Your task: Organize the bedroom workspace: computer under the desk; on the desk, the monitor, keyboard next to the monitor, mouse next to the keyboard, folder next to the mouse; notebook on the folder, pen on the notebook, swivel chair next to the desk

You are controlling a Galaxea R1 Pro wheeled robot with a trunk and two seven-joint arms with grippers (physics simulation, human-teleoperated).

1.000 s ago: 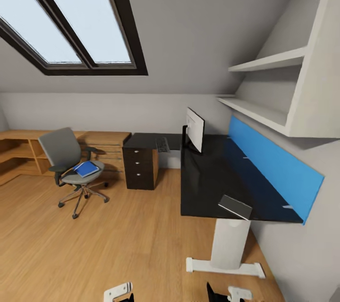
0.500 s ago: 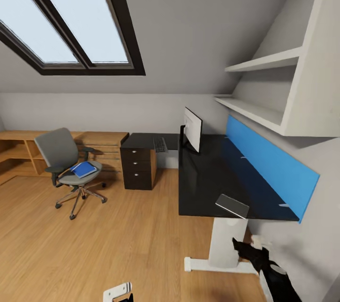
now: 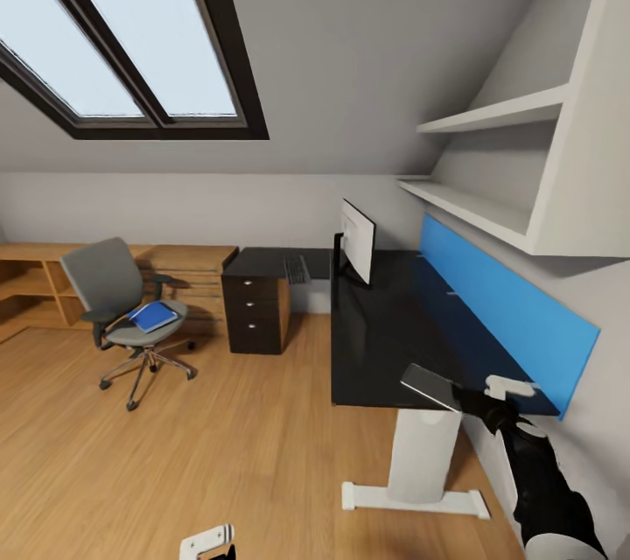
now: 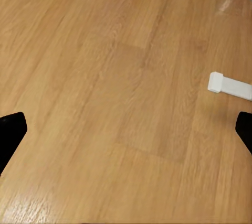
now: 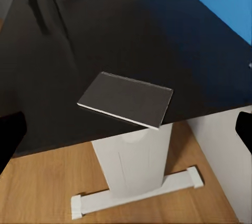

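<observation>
The desk (image 3: 394, 324) has a glossy black top, with the monitor (image 3: 359, 241) standing on it near the inner corner. The keyboard (image 3: 296, 268) lies on the side wing. A dark grey notebook (image 3: 430, 386) lies at the near edge, slightly overhanging above the white leg (image 5: 131, 166). My right gripper (image 3: 492, 398) hovers open just right of the notebook (image 5: 126, 99), holding nothing. The swivel chair (image 3: 114, 284) stands away to the left with the blue folder (image 3: 153, 316) on its seat. Low over the floor, my left gripper (image 4: 126, 129) is open. The computer is partly in view under the desk; mouse and pen are out of view.
A dark three-drawer unit (image 3: 258, 311) sits under the side wing. A blue wall panel (image 3: 499, 302) runs behind the desk, under white shelves (image 3: 490, 210). A light wooden dresser (image 3: 52, 280) lines the far wall. The desk's white foot (image 4: 228, 85) lies on the wood floor.
My right arm has risen from beside the desk leg to desk-top height next to the notebook. The view has shifted slightly; nothing else has moved.
</observation>
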